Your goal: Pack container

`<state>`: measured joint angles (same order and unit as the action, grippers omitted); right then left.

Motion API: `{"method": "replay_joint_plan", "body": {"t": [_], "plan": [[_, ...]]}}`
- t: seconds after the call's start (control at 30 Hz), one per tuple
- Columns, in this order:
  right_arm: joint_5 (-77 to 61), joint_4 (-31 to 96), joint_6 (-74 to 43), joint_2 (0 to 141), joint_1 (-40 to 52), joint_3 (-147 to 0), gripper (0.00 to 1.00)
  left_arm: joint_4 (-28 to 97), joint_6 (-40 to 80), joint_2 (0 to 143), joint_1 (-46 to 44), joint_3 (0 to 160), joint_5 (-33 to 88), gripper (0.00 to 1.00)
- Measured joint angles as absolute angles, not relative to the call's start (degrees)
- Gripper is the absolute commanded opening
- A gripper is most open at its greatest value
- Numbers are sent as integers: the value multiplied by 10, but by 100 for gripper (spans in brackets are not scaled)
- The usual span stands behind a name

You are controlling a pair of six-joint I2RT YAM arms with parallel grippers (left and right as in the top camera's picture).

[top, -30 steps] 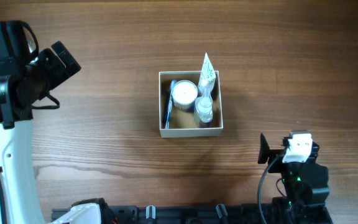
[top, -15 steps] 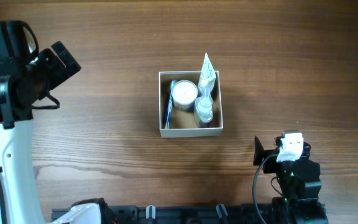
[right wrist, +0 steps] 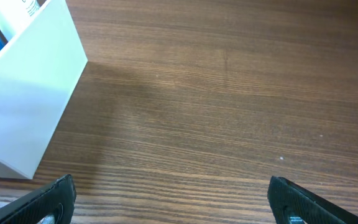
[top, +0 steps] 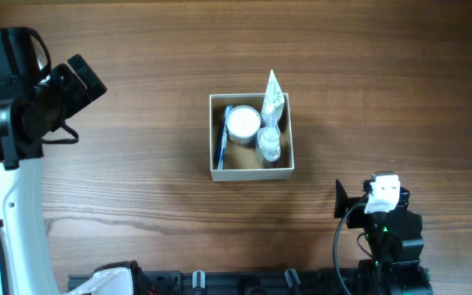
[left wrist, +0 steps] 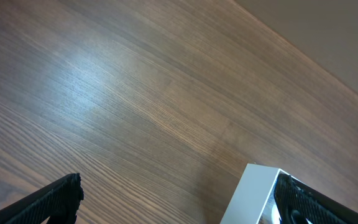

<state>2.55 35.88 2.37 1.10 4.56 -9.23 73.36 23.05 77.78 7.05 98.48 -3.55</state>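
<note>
The container (top: 214, 139), a square shallow cardboard box with white walls and a brown inside, sits mid-table. It holds a round white-lidded jar (top: 242, 123), a blue pen-like item (top: 223, 135), a small clear bottle (top: 268, 147) and a white tube (top: 273, 93) leaning over the far rim. My left gripper (top: 84, 78) is far to the left, open and empty; its wrist view shows a white corner of the container (left wrist: 253, 196). My right gripper (top: 340, 201) is open and empty near the front right; its wrist view shows the container's white wall (right wrist: 30, 93).
The wooden table (top: 138, 180) surrounds the box. The left arm's white link is at the front left. A dark rail (top: 236, 283) runs along the front edge.
My right arm has drawn back slightly toward the front edge and a little left. The left arm and the box contents have not moved.
</note>
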Motion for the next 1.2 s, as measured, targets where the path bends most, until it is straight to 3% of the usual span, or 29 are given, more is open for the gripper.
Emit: {"method": "replay_joint_plan", "body": {"t": [0.33,0.43,0.63,0.8,1.2], "plan": [[25,359,23,11,46,-92,100,737,230,772,66,980,-49,100],[25,359,24,11,46,-92,100,685,230,742,44,946,-56,100],[25,359,23,11,46,-92,100,499,230,598,11,755,-58,100],[25,358,24,10,46,-92,100,422,230,469,11,558,-58,100],[23,357,24,9,46,-91,100,399,230,175,11,246,-26,100]]}}
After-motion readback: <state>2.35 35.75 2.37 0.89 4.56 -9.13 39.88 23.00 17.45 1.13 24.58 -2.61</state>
